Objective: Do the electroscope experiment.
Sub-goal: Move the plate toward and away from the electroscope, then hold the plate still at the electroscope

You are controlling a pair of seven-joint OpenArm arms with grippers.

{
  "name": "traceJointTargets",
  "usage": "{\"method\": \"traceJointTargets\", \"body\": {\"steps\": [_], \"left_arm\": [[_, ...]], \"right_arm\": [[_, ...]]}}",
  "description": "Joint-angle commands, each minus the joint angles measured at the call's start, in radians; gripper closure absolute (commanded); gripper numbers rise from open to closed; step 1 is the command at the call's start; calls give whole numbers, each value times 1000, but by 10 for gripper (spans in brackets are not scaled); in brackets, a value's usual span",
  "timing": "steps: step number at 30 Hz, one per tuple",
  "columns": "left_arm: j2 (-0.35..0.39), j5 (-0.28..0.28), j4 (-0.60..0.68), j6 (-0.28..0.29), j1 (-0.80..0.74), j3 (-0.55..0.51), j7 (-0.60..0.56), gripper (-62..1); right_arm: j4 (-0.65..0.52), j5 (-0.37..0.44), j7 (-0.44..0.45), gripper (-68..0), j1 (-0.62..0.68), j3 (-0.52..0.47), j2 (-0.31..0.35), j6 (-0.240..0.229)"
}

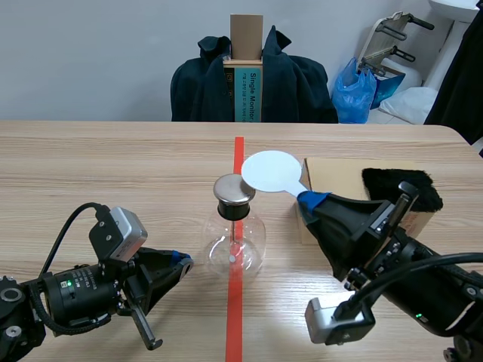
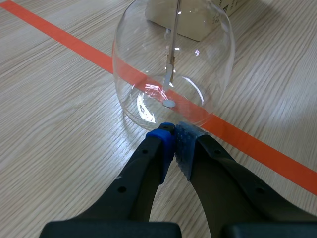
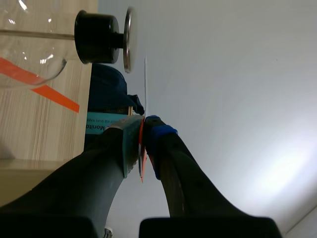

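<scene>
- Centrally, scene view: electroscope (image 1: 235, 234) at the table's (image 1: 90, 166) middle, far from every edge; right gripper (image 1: 311, 200) clamps a white paddle (image 1: 270, 172) beside its cap (image 1: 233, 190)
- Left wrist view: left gripper (image 2: 174, 136) closed, empty, just beside the electroscope
- Right wrist view: paddle pinched edge-on

Clear flask (image 1: 235, 245), silver cap (image 1: 235, 190), white disc (image 1: 270, 171), black fur (image 1: 381, 181), wood-grain table (image 1: 113, 166).

Clear glass electroscope flask (image 1: 235, 240) stands upright on the red tape line (image 1: 235, 320), metal disc cap (image 1: 234, 190) on top, thin rod (image 2: 176, 29) inside; white round paddle (image 1: 272, 171) hangs just beside the cap
</scene>
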State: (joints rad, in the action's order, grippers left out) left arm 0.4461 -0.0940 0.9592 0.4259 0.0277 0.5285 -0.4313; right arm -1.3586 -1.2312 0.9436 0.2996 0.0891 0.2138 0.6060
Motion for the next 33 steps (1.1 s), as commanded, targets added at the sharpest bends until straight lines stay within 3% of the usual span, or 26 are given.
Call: {"method": "traceJointTargets", "body": {"steps": [1,15,33], "left_arm": [[-2,-9,19,3,0,-10,-13,-27],[-2,-9,19,3,0,-10,-13,-27],[-2,-9,19,3,0,-10,-13,-27]], "right_arm": [[-26,11,12,-8,-14,-5,15,7],[-26,11,95,-8,-14,-5,15,3],[-26,11,95,-8,-14,-5,15,3]]}}
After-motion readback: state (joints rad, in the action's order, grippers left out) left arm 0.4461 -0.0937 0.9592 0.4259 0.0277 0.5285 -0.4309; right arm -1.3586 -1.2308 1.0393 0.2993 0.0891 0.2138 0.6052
